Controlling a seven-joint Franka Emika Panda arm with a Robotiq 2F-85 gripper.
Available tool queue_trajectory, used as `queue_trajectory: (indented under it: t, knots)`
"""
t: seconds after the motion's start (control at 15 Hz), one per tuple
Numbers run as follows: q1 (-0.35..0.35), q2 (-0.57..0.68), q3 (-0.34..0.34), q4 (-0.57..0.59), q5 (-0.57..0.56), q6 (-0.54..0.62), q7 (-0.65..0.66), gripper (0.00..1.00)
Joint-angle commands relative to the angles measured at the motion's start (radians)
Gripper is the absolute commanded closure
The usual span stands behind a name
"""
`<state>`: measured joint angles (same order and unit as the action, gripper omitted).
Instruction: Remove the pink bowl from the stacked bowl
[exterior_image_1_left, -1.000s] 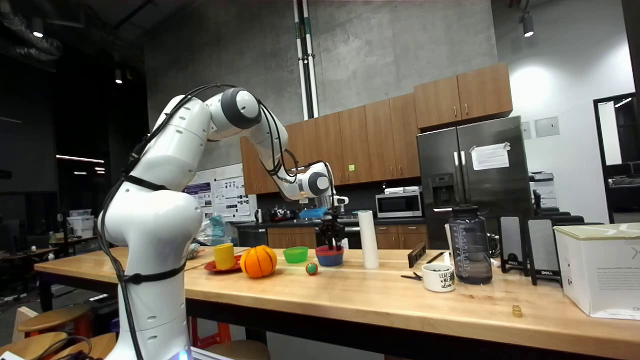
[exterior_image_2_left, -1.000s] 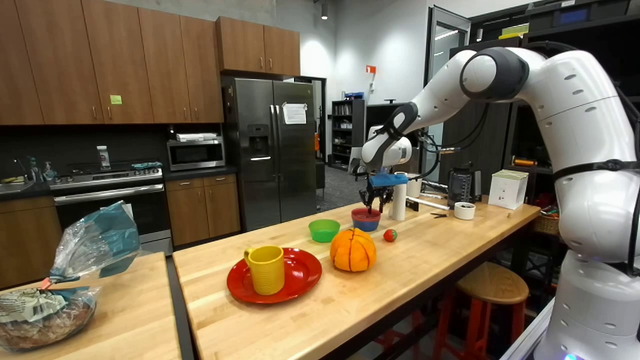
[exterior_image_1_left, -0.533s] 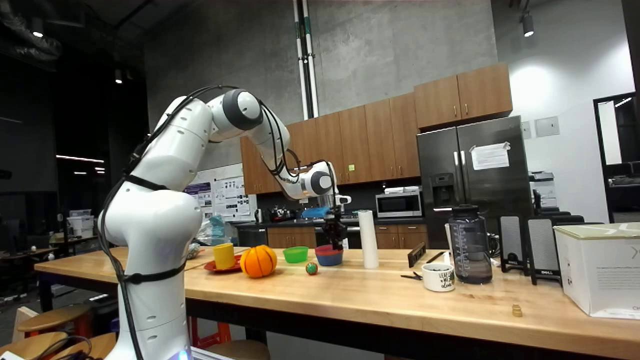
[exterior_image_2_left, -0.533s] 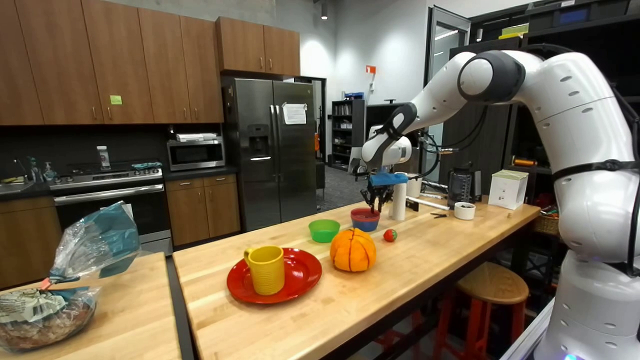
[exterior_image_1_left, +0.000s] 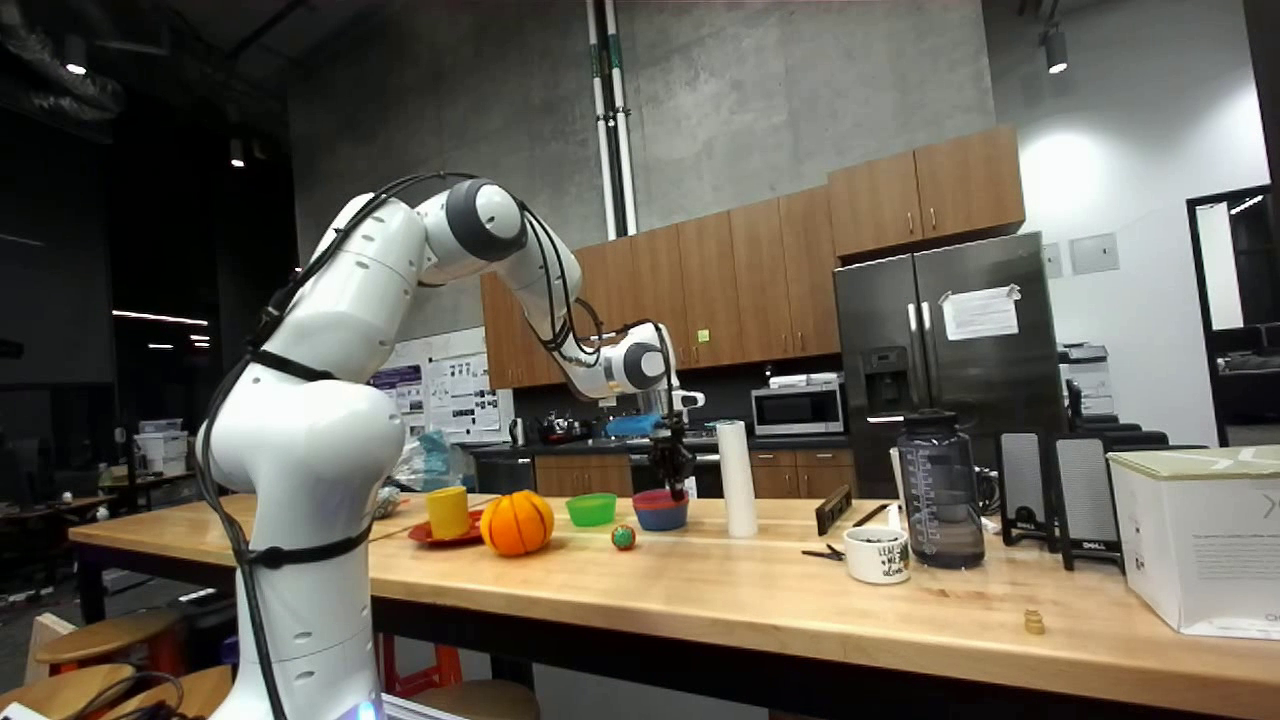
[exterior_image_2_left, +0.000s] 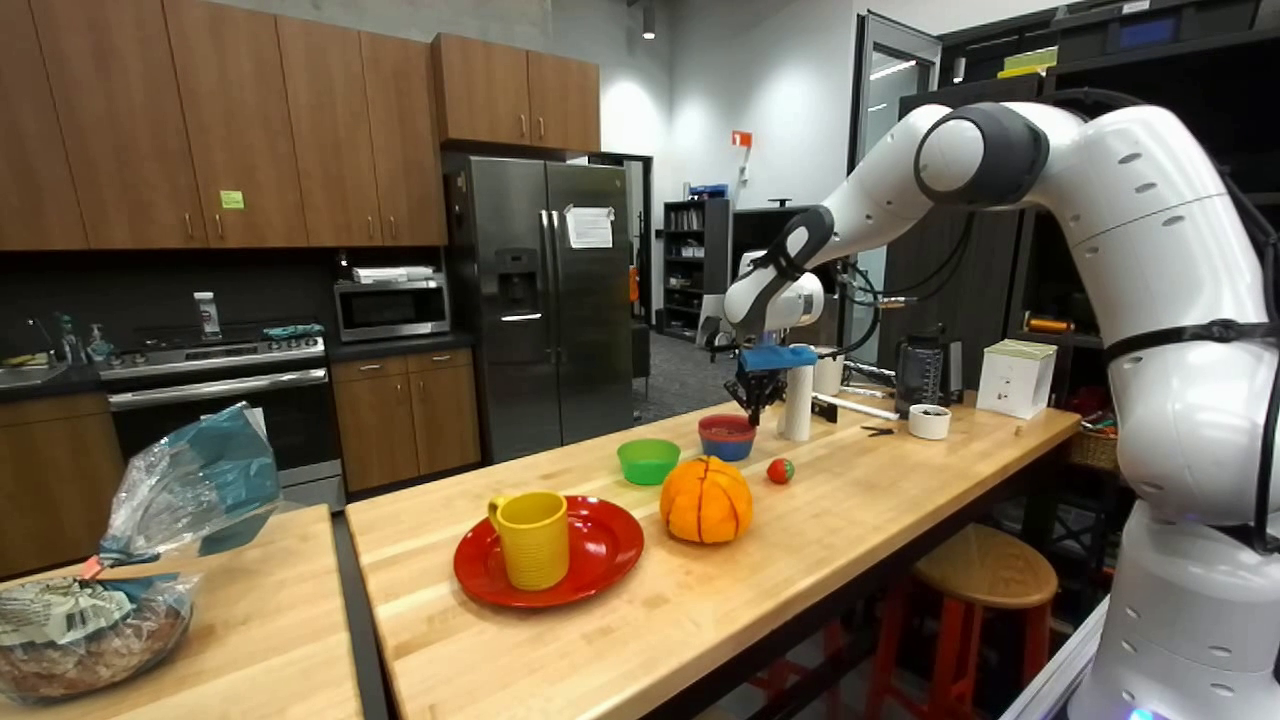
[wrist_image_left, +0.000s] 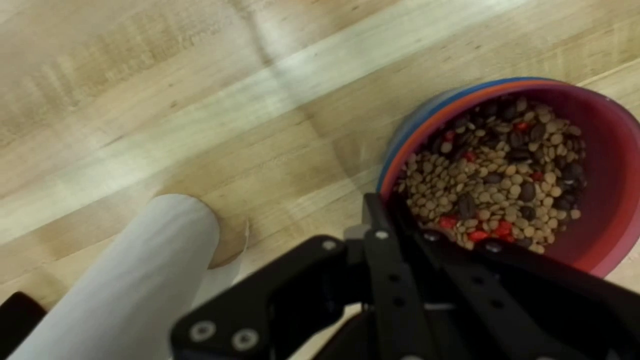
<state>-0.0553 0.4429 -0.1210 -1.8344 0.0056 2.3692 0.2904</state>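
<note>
Pinching the pink bowl (wrist_image_left: 606, 200) by its rim in the closed gripper (wrist_image_left: 385, 201), probably needing slow, level, spill-free lifting.

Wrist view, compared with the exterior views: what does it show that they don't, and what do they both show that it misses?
Only the wrist view makes out the separate tan, dark and red pieces in the pink bowl. Only the exterior views show the green bowl, the orange pumpkin, the yellow mug on the red plate, and the fridge. All share the wooden tabletop, the white roll, the pink bowl nested in the blue bowl, and the hand at the pink bowl's rim.
</note>
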Motion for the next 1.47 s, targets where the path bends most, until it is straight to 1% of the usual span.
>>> queue_trajectory:
  t: [0.0, 0.47, 1.0, 1.33, 1.4]
  knots:
    - [-0.004, -0.004, 0.000, 0.016, 0.019, -0.030, 0.001, 0.99]
    - [-0.007, -0.031, 0.006, 0.002, 0.025, -0.039, -0.015, 0.99]
    - [-0.011, -0.062, 0.023, -0.005, 0.058, -0.059, -0.050, 0.99]
    - [0.008, -0.059, 0.000, -0.006, 0.017, -0.048, -0.009, 0.99]
    - [0.026, -0.055, -0.022, -0.009, -0.025, -0.028, 0.036, 0.99]
